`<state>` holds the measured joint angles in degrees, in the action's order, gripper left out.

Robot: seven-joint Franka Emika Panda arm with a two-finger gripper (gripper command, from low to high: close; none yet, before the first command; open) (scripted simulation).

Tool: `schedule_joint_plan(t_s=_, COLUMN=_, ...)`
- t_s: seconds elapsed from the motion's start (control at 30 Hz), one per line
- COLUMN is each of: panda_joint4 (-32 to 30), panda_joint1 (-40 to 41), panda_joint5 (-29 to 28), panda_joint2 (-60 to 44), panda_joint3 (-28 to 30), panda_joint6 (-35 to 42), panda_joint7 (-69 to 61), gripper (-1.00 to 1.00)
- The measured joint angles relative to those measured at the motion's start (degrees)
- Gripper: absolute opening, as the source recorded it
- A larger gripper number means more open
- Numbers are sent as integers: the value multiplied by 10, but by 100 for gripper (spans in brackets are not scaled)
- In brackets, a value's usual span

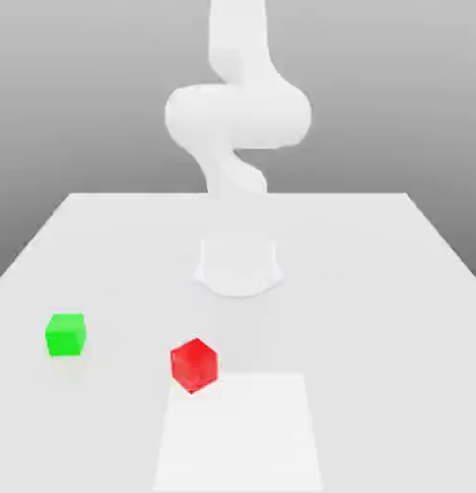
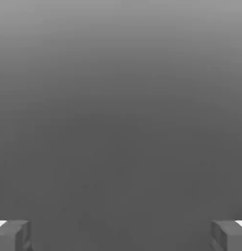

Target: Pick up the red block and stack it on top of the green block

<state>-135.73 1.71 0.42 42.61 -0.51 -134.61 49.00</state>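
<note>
Blocks, two. Red block (image 1: 195, 366): one, cube with sides about equal, corner toward near side, at pale panel's (image 1: 239, 433) far-left corner. Green block (image 1: 66, 335): one, squarer-on, at exterior view's left, slightly farther. Gripper (image 2: 121, 236): one, spread wide.
</note>
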Motion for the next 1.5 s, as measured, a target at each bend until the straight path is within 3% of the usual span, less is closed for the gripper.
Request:
schedule_joint_plan(t_s=0.57, panda_joint4=-329, panda_joint1=132, panda_joint5=15, panda_joint2=-318, panda_joint3=-41, panda_joint6=-265, panda_joint7=298, gripper=0)
schedule_joint_plan(t_s=0.8, panda_joint4=-330, panda_joint1=124, panda_joint5=-31, panda_joint2=-500, panda_joint3=-9, panda_joint6=-416, panda_joint7=355, gripper=0)
schedule_joint_plan(t_s=0.83, panda_joint4=-328, panda_joint1=119, panda_joint5=-32, panda_joint2=-515, panda_joint3=-4, panda_joint6=-428, panda_joint7=356, gripper=-100)
schedule_joint_plan(t_s=1.07, panda_joint4=-328, panda_joint1=118, panda_joint5=-35, panda_joint2=-515, panda_joint3=-3, panda_joint6=-430, panda_joint7=358, gripper=-100)
schedule_joint_plan(t_s=1.33, panda_joint4=-350, panda_joint1=114, panda_joint5=0, panda_joint2=-363, panda_joint3=-9, panda_joint6=-299, panda_joint7=333, gripper=-100)
schedule_joint_plan(t_s=1.5, panda_joint4=-341, panda_joint1=168, panda_joint5=-2, panda_joint2=-337, panda_joint3=2, panda_joint6=-264, panda_joint7=429, gripper=-100)
